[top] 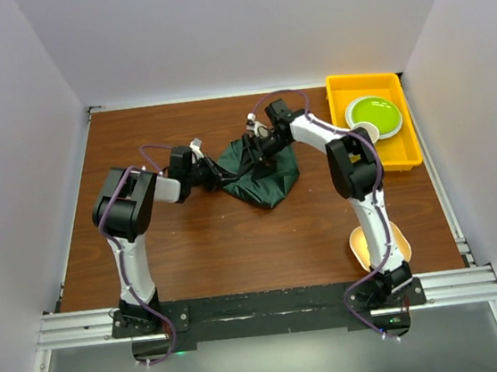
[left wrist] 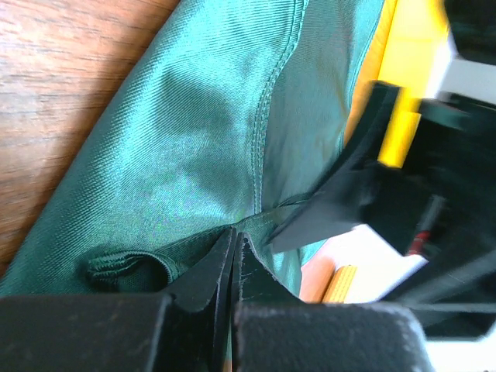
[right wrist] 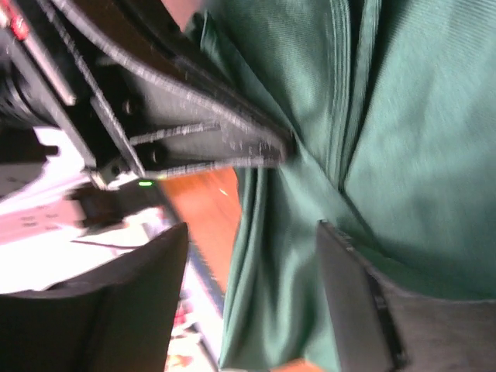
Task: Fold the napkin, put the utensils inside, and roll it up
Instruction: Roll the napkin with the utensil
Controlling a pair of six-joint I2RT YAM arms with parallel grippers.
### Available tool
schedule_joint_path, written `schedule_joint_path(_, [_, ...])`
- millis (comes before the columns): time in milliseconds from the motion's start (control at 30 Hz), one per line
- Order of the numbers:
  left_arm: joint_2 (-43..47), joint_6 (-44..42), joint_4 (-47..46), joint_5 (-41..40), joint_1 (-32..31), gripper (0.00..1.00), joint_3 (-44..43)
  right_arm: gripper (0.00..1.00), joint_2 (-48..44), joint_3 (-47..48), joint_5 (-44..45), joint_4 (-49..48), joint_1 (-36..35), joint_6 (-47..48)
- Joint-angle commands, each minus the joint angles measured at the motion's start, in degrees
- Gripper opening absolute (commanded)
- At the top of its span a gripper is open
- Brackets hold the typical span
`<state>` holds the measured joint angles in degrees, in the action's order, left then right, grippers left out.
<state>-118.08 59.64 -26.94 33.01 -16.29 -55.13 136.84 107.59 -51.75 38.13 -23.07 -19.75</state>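
The dark green napkin [top: 263,173] lies bunched at the middle of the table, with part of it lifted between the two arms. My left gripper [top: 212,176] reaches it from the left and is shut on it. In the left wrist view that gripper [left wrist: 234,242] pinches a stitched hem of the napkin [left wrist: 201,132]. My right gripper [top: 259,146] is close to the left one and open. In the right wrist view the napkin [right wrist: 310,232] hangs loose between its spread fingers [right wrist: 353,294], and the gripper [right wrist: 252,244] grips nothing. The utensils are out of view.
A yellow tray [top: 404,152] at the back right holds a green plate [top: 375,114] and a small white cup [top: 370,133]. A pale beige dish [top: 400,242] sits behind the right arm near the front. White walls close in the wooden table [top: 237,241].
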Motion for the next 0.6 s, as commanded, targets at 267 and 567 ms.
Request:
schedule_joint_path(267, [-3.65, -1.01, 10.76, -0.41, -0.4, 0.0, 1.17, 0.98, -25.21, -15.64, 37.05, 5.48, -11.28, 21.59])
schedule_joint_path(567, [-4.09, -1.8, 13.14, -0.41, -0.4, 0.0, 0.47, 0.81, -23.63, -16.89, 45.42, 4.76, -16.74, 21.33])
